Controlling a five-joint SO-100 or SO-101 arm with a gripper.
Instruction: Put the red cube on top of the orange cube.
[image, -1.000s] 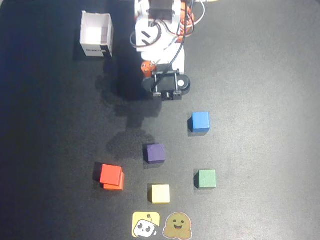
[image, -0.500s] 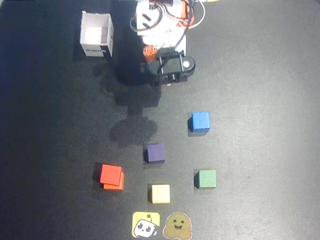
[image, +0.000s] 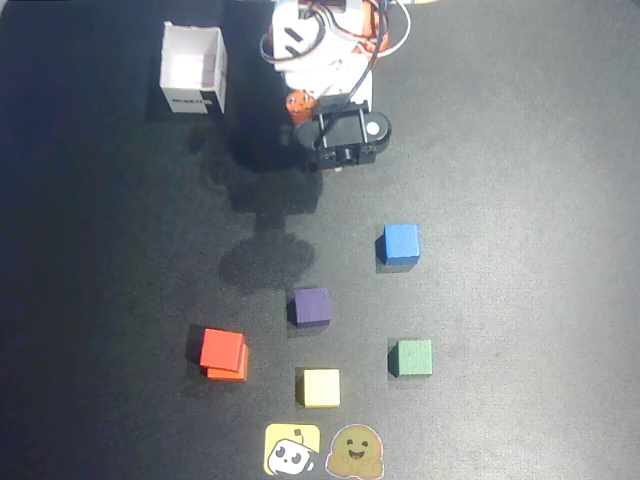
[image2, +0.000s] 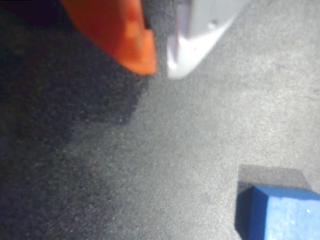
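Note:
In the overhead view the red cube (image: 221, 348) sits on top of the orange cube (image: 234, 373) at the lower left of the dark mat, slightly offset, so the orange cube's lower and right edges peek out. My gripper (image: 335, 165) is folded back near the arm's base at the top centre, far from both cubes. In the wrist view its orange finger (image2: 125, 35) and white finger (image2: 200, 30) stand almost together over bare mat, with nothing between them (image2: 161, 69). Both cubes are out of the wrist view.
A blue cube (image: 401, 243) (image2: 285, 212), a purple cube (image: 312, 306), a green cube (image: 411, 357) and a yellow cube (image: 321, 387) lie on the mat. A white open box (image: 194, 68) stands at the top left. Two stickers (image: 322, 451) lie at the bottom edge.

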